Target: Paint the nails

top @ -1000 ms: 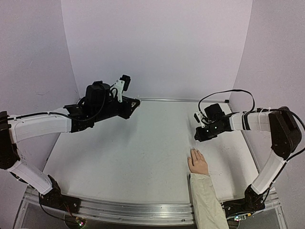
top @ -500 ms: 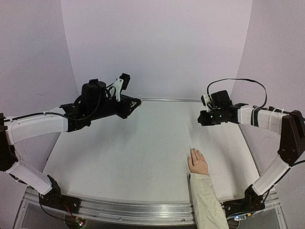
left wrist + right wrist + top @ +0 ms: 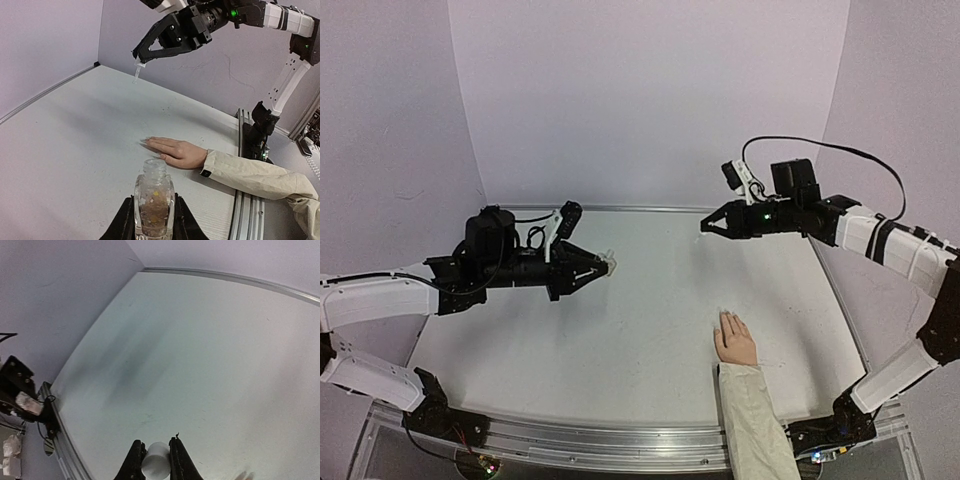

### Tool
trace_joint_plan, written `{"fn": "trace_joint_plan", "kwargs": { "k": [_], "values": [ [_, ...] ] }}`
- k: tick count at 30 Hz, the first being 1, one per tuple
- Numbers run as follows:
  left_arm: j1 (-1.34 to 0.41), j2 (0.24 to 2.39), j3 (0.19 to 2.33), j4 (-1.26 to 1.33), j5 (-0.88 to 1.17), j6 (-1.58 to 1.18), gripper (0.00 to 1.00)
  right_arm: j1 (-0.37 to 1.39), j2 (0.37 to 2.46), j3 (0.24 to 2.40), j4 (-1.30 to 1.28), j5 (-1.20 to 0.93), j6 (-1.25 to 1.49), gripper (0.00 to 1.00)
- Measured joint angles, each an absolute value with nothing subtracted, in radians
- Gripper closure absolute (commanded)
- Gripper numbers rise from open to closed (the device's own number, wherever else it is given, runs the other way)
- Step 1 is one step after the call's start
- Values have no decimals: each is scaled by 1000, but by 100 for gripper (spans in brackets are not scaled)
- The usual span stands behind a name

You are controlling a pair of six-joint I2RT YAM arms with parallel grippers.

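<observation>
Two hazards: left gripper point(image 3: 153, 222) clamping the uncapped bottle point(image 3: 152, 197) could spill it if tipped; right gripper point(image 3: 708, 225), pinching the brush cap point(image 3: 156, 466) high, well apart from the nails point(image 3: 148, 142) on the table point(image 3: 620, 335), could drip polish

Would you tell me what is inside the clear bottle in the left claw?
Through the clear bottle, a brownish fill with pale flecks shows below the open, uncapped neck. The fingers of the left claw cover its lower sides, and its base is out of view.
</observation>
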State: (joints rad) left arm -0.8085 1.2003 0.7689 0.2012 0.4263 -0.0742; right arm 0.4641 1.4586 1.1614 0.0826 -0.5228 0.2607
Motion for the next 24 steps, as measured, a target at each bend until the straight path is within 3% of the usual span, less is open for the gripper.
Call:
{"fn": "trace_joint_plan", "kwargs": {
  "k": [8, 24],
  "values": [
    [-809, 1168, 756, 293, 499, 4, 100, 639, 1441, 1303, 151, -691, 318, 100],
    [-809, 1231, 766, 308, 550, 117, 100, 742, 1483, 1375, 204, -755, 339, 100]
  ]
}}
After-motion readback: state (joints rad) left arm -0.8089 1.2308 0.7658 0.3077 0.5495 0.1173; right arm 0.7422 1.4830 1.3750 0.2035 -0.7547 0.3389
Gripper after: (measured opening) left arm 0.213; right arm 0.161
